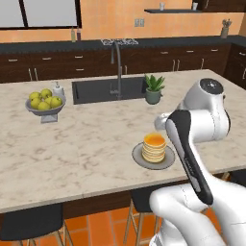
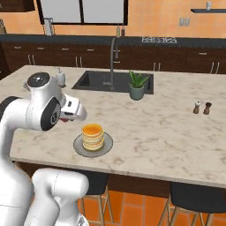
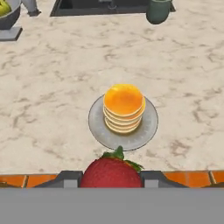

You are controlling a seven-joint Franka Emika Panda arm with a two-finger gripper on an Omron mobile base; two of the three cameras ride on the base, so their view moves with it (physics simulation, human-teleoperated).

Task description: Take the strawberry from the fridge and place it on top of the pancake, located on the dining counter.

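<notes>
A red strawberry (image 3: 111, 171) with a green leafy cap sits between my gripper's (image 3: 111, 179) two dark fingers (image 3: 65, 178), which are shut on it. Beyond it, the pancake (image 3: 124, 107) stands as a golden stack with an orange topping on a round grey plate (image 3: 98, 127). The plate rests near the front edge of the beige marble dining counter (image 3: 52, 87). From the base views, the pancake (image 1: 154, 146) (image 2: 92, 136) is close to my white hand, which hovers above the counter's front edge beside the plate (image 2: 78, 148). The fridge is out of view.
A bowl of yellow-green apples (image 1: 45, 102) and a soap dispenser (image 1: 58, 89) stand at the counter's left. A sink (image 1: 108, 89) with a tall faucet and a potted plant (image 1: 153, 89) lie behind the pancake. Salt and pepper shakers (image 2: 202, 107) stand right. Dark stools (image 1: 29, 226) sit below the edge.
</notes>
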